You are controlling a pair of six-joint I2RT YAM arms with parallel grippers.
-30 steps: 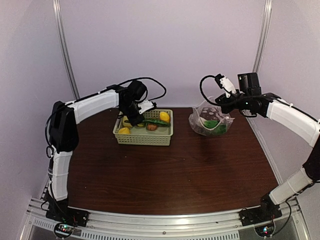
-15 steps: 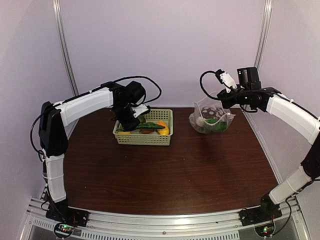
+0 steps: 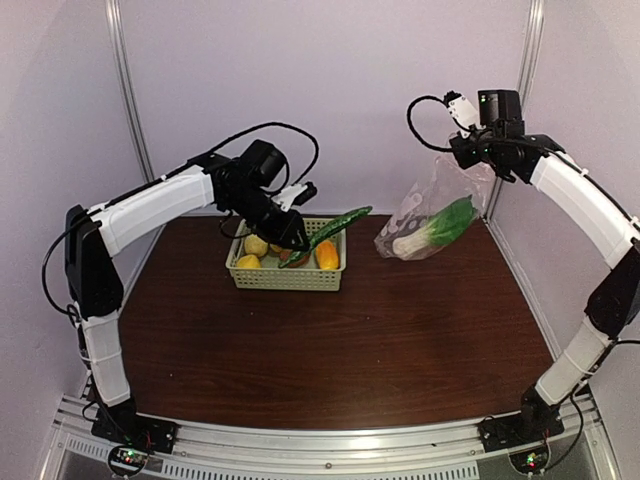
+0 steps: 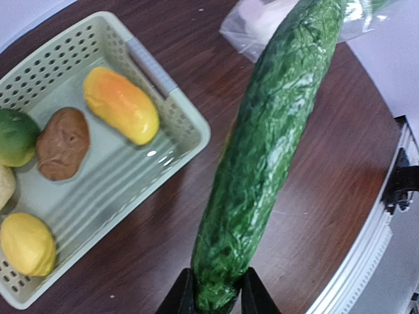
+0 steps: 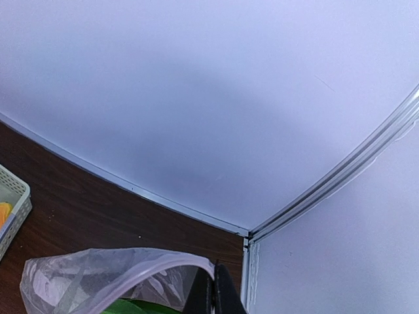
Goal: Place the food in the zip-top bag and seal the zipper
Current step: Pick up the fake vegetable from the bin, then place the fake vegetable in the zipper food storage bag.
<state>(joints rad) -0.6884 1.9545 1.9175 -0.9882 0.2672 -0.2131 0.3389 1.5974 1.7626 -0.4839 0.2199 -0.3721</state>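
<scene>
My left gripper is shut on one end of a long dark green piece, held tilted above the basket's right edge and pointing toward the bag. The zip-top bag hangs from my right gripper, which is shut on its mouth edge by the zipper strip. The mouth gapes open. A green leafy stalk with a white stem lies inside the bag. More food sits in the basket: yellow pieces, an orange piece, a brown one.
The pale green slatted basket stands at the back centre-left of the dark wooden table. A round green piece lies near the middle of its back side. Walls and metal frame posts close in behind and to the right of the bag.
My left gripper has lifted the long green piece out of the basket and swung it toward the bag. The right arm has risen, pulling the bag up so that it hangs stretched.
</scene>
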